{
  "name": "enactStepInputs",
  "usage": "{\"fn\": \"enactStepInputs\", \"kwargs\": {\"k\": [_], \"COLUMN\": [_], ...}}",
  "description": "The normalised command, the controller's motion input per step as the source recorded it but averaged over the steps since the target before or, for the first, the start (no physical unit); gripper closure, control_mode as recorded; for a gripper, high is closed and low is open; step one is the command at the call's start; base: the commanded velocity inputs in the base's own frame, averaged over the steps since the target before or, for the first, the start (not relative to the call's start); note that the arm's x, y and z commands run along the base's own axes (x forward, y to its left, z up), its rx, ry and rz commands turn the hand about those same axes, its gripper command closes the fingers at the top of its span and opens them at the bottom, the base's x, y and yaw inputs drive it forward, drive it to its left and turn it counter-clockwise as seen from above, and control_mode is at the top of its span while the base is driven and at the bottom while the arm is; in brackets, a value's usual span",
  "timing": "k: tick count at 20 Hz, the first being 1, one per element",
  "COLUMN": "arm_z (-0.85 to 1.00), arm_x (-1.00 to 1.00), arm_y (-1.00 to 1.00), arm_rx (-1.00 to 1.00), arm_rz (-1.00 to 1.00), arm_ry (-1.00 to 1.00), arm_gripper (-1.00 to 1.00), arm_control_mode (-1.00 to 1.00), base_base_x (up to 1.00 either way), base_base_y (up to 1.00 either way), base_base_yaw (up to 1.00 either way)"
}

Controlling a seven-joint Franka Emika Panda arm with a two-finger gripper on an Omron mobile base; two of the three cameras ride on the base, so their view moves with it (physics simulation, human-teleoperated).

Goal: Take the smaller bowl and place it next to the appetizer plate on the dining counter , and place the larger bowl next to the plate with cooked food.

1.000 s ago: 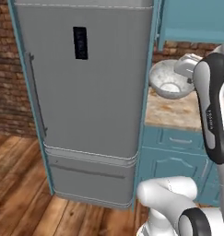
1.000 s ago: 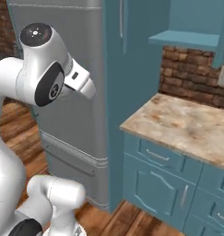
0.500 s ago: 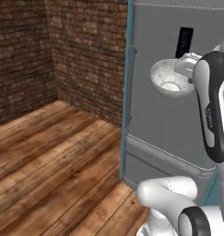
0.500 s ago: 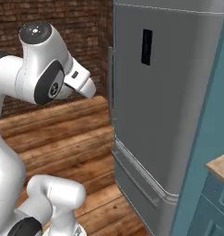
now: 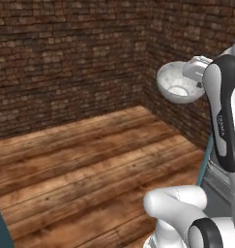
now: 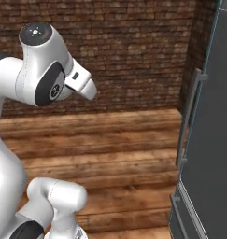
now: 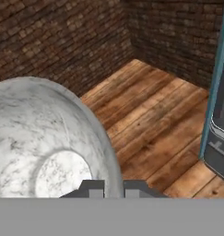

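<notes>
Holding item: small marbled bowl (image 5: 176, 83), roughly upright, carried high above the wooden floor (image 5: 90, 160) near the brick wall (image 5: 66, 58) corner. Gripper (image 7: 113, 188) clenched on its rim, fingertips mostly cut off. Fridge (image 6: 210, 140) partly cropped at right.

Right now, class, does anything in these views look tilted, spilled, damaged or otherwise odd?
No: the smaller bowl is held roughly upright in mid-air, its rim pinched by the shut gripper, its opening facing mostly upward over the wooden floor. It looks empty and nothing has spilled. Nothing looks damaged.
</notes>
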Motion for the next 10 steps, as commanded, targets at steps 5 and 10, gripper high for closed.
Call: {"fn": "enactStepInputs", "kwargs": {"k": [5,10], "arm_z": [0.00,0.00], "arm_x": [0.00,0.00], "arm_y": [0.00,0.00], "arm_rx": [0.00,0.00], "arm_rz": [0.00,0.00], "arm_ry": [0.00,0.00], "arm_gripper": [1.00,1.00], "arm_control_mode": [1.00,1.00], "base_base_x": [1.00,1.00], "base_base_y": [0.01,0.00], "base_base_yaw": [0.42,0.48]}}
